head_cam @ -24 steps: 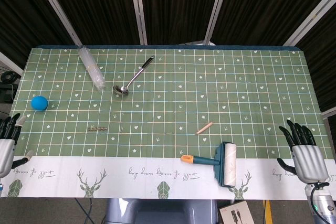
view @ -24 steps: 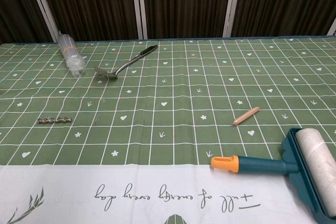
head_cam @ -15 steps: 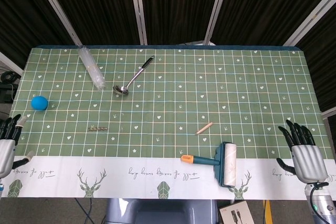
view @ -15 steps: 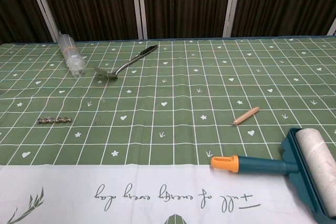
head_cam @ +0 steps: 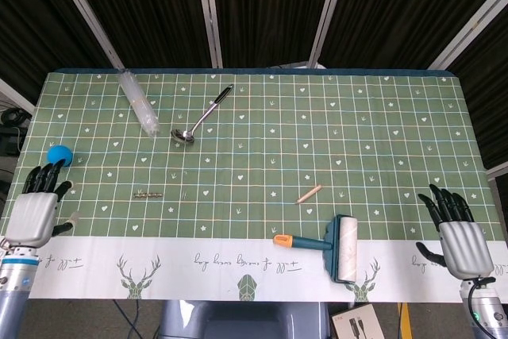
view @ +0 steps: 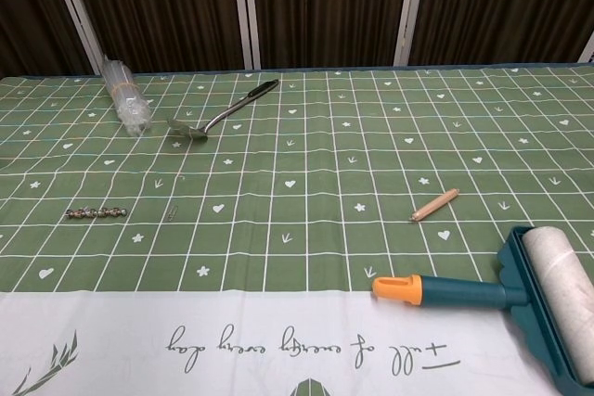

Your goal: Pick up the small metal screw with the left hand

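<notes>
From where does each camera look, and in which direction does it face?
Head view: high above the near edge, looking down on the whole table; left hand and right hand show at the lower corners.
Chest view: low at the near edge, looking across the cloth toward the dark curtain; no hand shows.
Both share the ladle, lint roller and small metal screw.

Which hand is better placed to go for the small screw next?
Left. The left hand sits open at the table's left edge, with the small screw on that half. The right hand is at the far right, beyond the lint roller.
</notes>
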`<state>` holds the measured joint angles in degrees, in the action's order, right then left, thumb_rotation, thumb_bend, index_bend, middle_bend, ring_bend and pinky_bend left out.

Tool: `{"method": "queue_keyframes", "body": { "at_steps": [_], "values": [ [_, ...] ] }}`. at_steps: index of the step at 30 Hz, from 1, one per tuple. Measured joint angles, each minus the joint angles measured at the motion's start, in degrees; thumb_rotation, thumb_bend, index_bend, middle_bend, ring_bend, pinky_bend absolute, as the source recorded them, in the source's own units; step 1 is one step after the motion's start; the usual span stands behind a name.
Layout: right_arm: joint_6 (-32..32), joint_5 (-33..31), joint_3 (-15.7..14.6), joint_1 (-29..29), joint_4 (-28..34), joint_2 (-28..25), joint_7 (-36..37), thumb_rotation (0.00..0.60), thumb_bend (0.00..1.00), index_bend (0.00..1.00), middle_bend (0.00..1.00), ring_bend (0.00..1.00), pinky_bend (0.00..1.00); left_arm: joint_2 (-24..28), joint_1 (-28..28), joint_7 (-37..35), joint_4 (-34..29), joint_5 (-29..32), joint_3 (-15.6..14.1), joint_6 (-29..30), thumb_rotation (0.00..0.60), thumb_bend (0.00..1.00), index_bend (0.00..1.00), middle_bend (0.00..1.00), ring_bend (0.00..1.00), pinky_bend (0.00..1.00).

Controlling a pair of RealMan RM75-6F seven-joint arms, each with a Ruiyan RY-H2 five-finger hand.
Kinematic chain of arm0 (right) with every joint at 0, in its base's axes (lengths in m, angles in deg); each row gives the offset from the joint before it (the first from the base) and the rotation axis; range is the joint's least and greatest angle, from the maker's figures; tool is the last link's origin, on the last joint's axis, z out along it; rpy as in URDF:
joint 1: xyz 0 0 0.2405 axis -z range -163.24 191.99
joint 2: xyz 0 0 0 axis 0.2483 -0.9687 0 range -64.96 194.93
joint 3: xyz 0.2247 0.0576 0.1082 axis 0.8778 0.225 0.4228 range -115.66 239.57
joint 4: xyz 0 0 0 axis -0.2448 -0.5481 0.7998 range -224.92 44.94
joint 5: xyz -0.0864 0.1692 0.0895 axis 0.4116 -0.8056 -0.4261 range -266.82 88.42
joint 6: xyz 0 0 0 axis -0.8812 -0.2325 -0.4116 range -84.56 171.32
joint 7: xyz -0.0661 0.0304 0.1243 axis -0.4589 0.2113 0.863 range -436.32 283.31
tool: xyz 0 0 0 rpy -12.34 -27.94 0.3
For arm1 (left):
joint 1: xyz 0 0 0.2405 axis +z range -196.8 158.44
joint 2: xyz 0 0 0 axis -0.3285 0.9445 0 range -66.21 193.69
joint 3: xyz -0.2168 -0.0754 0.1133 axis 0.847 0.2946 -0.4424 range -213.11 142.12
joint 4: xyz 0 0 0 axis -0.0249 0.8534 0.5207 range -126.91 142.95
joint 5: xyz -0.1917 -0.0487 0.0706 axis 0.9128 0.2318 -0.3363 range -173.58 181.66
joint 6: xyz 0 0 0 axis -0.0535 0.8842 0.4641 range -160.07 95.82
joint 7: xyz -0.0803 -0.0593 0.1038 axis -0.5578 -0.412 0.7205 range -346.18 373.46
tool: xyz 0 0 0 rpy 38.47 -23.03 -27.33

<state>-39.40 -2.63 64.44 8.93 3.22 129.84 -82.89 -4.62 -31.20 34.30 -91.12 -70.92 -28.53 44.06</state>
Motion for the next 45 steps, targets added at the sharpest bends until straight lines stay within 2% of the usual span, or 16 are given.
{"method": "queue_keyframes", "body": {
  "at_steps": [10,20,34,45],
  "values": [
    [0.2,-0.3,0.0,0.1,0.5,-0.2,1.1,0.6,0.1,0.1,0.0,0.0,0.07,-8.6,-8.2,13.5,-0.4,10.9,4.4,-4.6,0.6,0.28,0.46,0.0,0.0,0.0],
    [0.4,-0.1,-0.1,0.0,0.8,-0.2,1.6,0.6,0.1,0.1,0.0,0.0,0.07,-16.1,-14.8,23.8,2.7,20.4,5.4,-6.9,0.6,0.31,0.48,0.0,0.0,0.0],
    [0.4,-0.7,0.0,0.1,1.4,-0.6,2.9,0.6,0.1,0.1,0.0,0.0,0.07,-24.6,-21.1,29.7,8.5,27.4,4.4,-7.9,0.6,0.37,0.5,0.0,0.0,0.0],
    [0.6,-0.7,0.0,0.1,1.6,-0.9,3.9,0.6,0.1,0.1,0.0,0.0,0.07,-27.2,-22.6,30.8,12.3,30.0,3.4,-6.9,0.6,0.37,0.44,0.0,0.0,0.0]
  ]
}}
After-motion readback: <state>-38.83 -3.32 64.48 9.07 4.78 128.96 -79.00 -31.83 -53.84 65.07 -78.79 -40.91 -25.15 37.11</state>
